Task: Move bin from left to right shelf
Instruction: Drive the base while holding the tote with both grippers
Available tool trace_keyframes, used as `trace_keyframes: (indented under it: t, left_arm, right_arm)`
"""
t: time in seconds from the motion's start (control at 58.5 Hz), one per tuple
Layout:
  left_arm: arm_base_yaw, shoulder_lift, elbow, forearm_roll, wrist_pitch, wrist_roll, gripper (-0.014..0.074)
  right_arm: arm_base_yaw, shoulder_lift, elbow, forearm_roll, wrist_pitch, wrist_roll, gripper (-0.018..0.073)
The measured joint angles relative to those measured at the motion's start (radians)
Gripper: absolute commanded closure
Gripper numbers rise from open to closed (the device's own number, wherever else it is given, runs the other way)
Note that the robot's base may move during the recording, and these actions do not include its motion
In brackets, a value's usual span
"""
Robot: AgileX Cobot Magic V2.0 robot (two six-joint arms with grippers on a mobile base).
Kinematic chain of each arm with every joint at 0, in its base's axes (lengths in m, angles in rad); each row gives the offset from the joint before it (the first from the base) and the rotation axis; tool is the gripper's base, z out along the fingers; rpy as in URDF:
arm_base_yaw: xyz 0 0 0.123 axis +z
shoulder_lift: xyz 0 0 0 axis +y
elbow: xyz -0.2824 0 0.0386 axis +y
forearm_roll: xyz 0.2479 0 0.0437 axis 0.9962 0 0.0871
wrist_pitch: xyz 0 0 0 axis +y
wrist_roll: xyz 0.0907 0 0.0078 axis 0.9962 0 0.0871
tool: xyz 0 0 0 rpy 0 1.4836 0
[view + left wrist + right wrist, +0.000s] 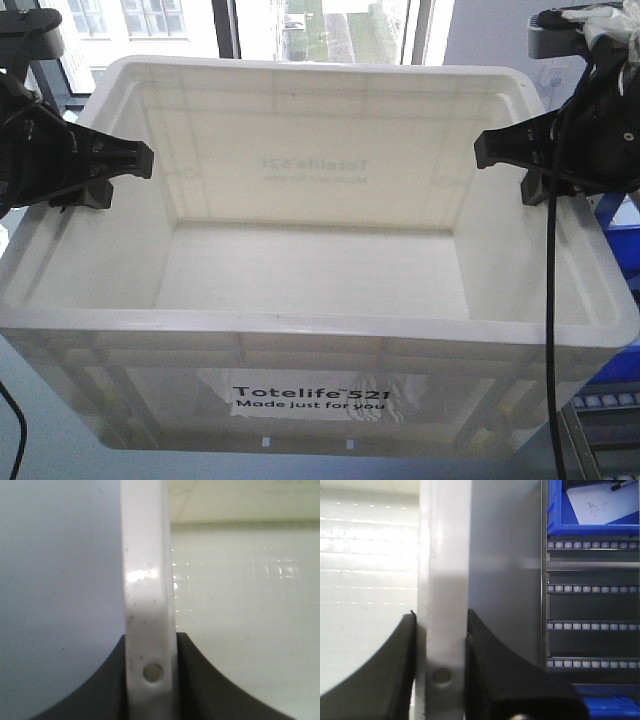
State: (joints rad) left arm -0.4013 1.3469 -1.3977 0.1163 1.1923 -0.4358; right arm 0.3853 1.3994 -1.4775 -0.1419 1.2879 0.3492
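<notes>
While the white bin [300,335] is sitting in front of me, I am pinching its left rim with my left gripper [125,165] and its right rim with my right gripper [500,150]. A shelf [592,565] holding a blue bin [590,529] is standing near on the right.

Windows [160,15]: ran across the back, dark frames, daylight and a building outside | Wall [480,30]: pale and plain, right of the glass | Shelving [592,625]: grey rack stood at right, tiers of small white rollers | Blue bin [557,515]: sat on the top tier, held white paper [600,505]
</notes>
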Motion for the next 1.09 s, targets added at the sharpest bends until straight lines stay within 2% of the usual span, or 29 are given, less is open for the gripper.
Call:
trace_keyframes:
  t: [1.094]
  left_arm:
    - [0.000, 0.000, 0.000, -0.001, -0.004, 0.000, 0.0603]
  right_arm:
    - [0.000, 0.000, 0.000, -0.003, -0.001, 0.000, 0.0547]
